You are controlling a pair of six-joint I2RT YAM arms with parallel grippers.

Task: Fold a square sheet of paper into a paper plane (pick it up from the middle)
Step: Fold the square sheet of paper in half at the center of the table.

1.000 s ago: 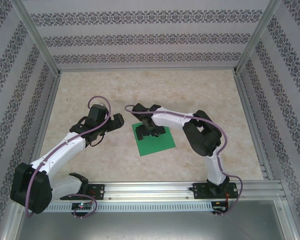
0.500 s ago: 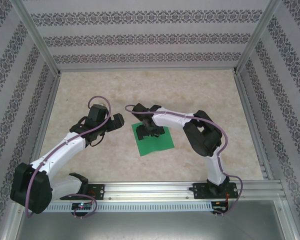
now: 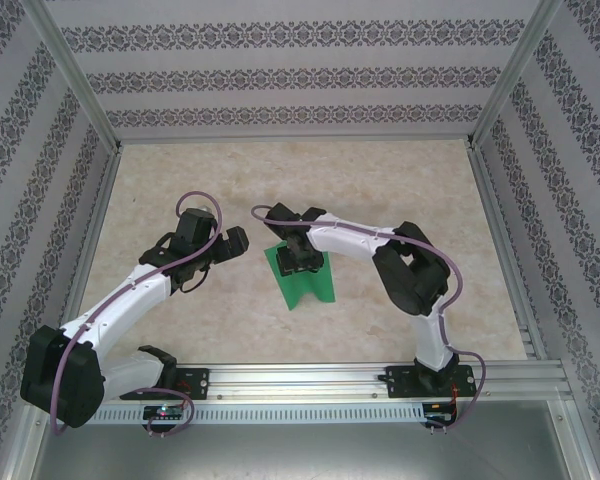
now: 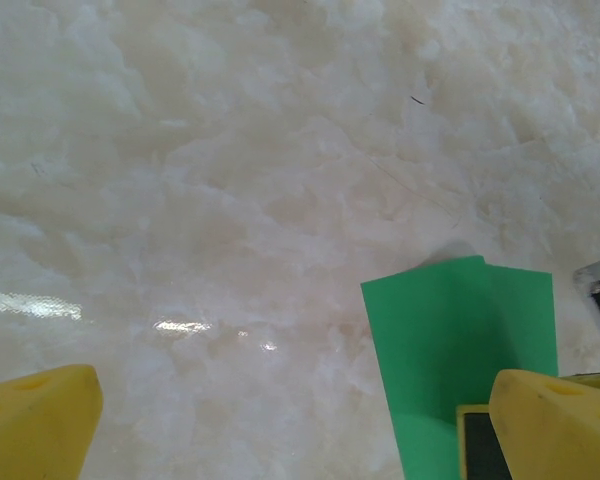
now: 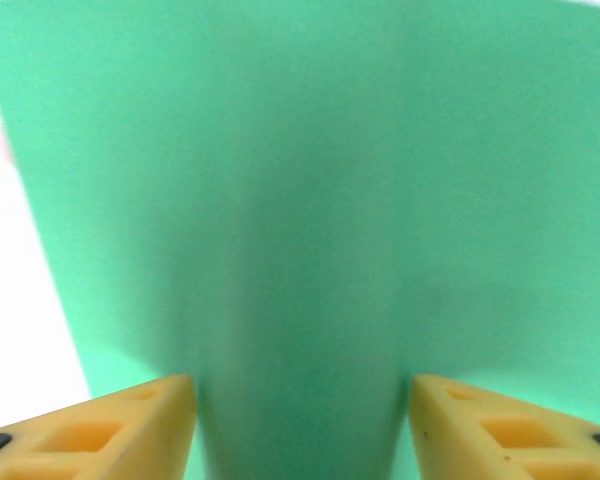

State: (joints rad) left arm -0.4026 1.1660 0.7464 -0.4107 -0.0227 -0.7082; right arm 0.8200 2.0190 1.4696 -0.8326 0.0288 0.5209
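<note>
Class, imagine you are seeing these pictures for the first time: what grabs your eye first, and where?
The bright green square sheet of paper stands out near the middle of the pale marbled table. The right gripper sits on it, jaws either side of a hump in the sheet. The left gripper hovers just left of it, jaws wide open.

Green paper sheet (image 3: 308,288) on marbled table (image 3: 380,190)
</note>
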